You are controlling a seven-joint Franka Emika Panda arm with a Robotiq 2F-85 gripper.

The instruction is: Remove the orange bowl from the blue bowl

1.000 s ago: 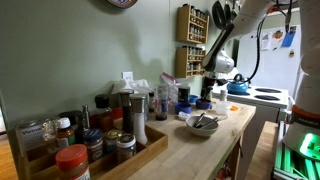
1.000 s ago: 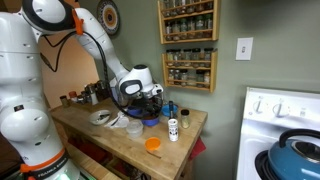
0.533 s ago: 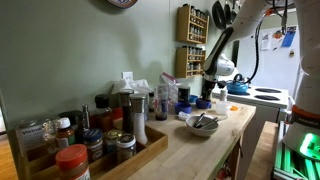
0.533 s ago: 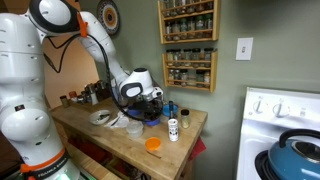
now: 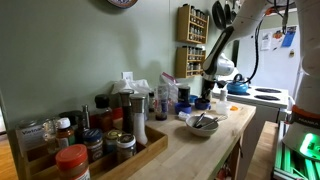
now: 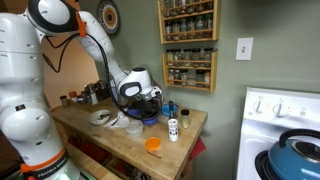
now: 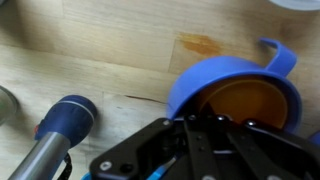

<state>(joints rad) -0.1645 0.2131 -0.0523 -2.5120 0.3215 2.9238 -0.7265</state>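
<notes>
Hardly anything differs from half a second ago: the arm, the bowls and the clutter lie as they did, and the gripper [image 6: 143, 103] stays low over the same spot.

In an exterior view the white Panda arm [image 6: 95, 45] climbs from its base beside the worktop's long front side. It bends at a high elbow, and the forearm slopes down to a wrist that points the gripper straight down. In both exterior views it hangs over the stove-side end of the pale wooden worktop [image 6: 110, 140], nearer the back edge than the front.

The small round plain blue bowl [image 7: 215, 75] sits there, and the small plain orange bowl [image 7: 245, 100] nests inside it. In the wrist view the black fingers [image 7: 200, 140] reach over the blue bowl's near rim. Their tips are crowded together in shadow, nearly shut, but I cannot tell whether they touch either bowl.

A blue ball-headed tool with a grey metal handle [image 7: 65, 115] lies on the wood beside the blue bowl. A white bowl of metal utensils [image 5: 202, 123] stands nearer the front edge.
</notes>
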